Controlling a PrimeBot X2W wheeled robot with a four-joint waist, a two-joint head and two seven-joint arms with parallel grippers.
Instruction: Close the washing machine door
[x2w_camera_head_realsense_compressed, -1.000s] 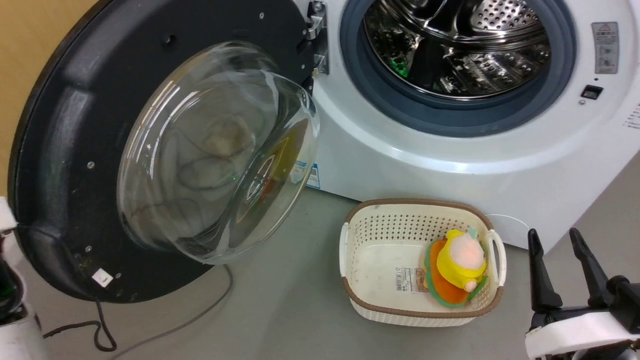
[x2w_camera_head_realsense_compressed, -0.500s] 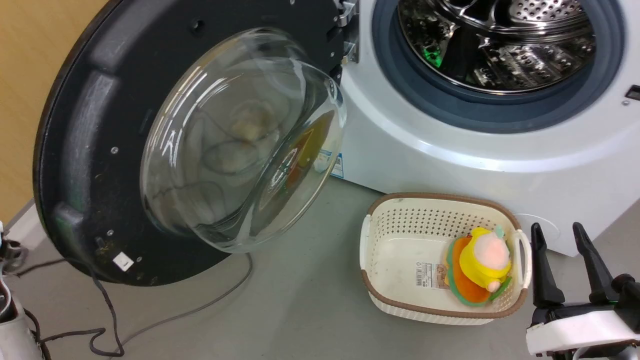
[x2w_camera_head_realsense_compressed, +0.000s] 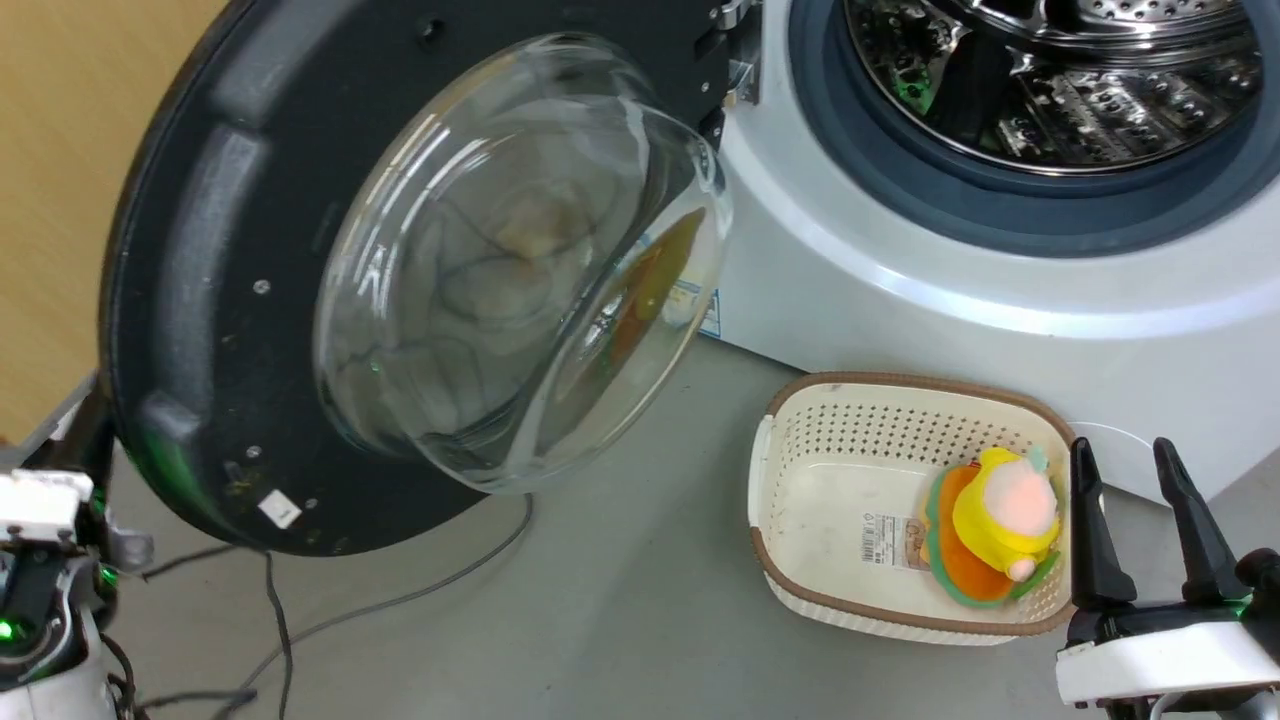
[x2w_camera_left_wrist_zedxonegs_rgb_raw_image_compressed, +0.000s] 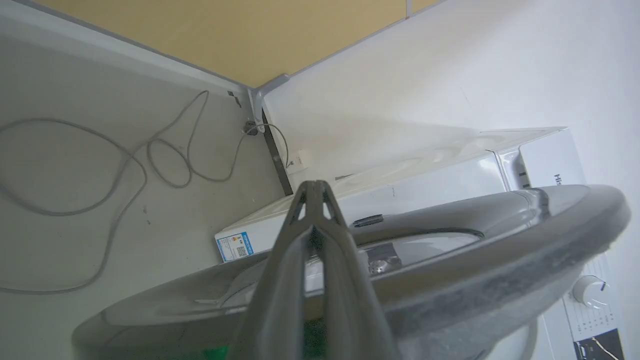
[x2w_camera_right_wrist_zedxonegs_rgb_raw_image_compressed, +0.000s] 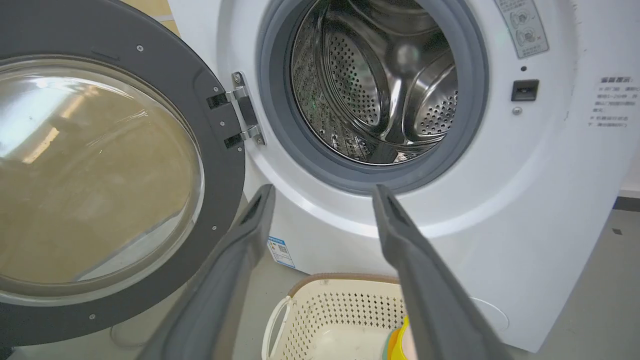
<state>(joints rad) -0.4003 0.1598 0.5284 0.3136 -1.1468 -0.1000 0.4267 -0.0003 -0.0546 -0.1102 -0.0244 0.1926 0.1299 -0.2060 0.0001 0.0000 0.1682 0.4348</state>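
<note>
the washing machine door (x2w_camera_head_realsense_compressed: 190, 300) hangs wide open left of the white washing machine (x2w_camera_head_realsense_compressed: 900, 300), its black rim round a bulging clear glass bowl. a cream perforated basket (x2w_camera_head_realsense_compressed: 800, 470) holding a plush toy (x2w_camera_head_realsense_compressed: 1005, 515) sits on the grey floor (x2w_camera_head_realsense_compressed: 620, 620) before the machine, with cables (x2w_camera_head_realsense_compressed: 276, 620) under the door. the left gripper (x2w_camera_left_wrist_zedxonegs_rgb_raw_image_compressed: 313, 187) is pinched together by the door's rim; the right gripper (x2w_camera_head_realsense_compressed: 1122, 450) is spread wide.

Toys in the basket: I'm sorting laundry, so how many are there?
1: a yellow plush toy at the cream basket's right end, lying on an orange-green piece that may belong to it; anything beneath is hidden.
</note>
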